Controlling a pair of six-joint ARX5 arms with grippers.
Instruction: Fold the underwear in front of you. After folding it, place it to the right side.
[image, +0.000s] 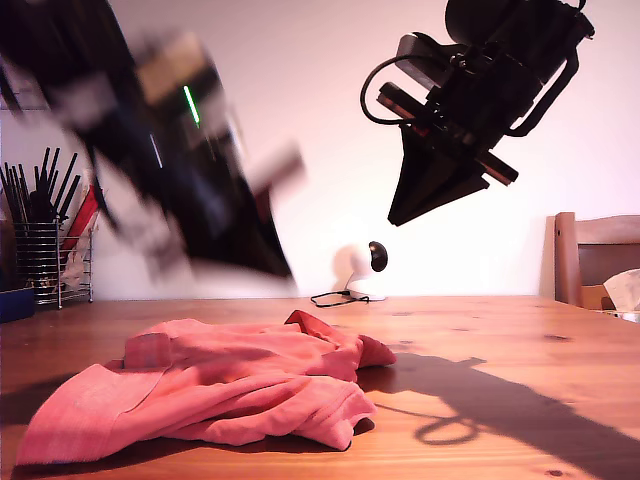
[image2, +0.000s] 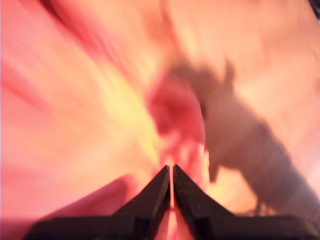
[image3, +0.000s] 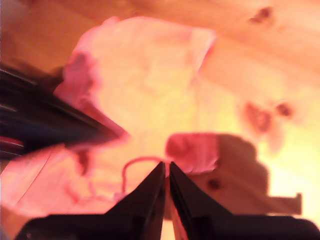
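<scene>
Your coral-red cloth underwear with the paler waistband is lying in a rumpled heap on the wooden table, toward the exterior view's left, not folded yet. My first gripper and my second gripper both have their jaws pinched closed on nothing, hovering above the cloth. One arm is badly motion-blurred in the exterior view, so watch that speed. Come down like that and you'll likely grab several bunched layers at once, or drag the heap sideways and crumple it worse. The two arms do have a clear gap between them.
</scene>
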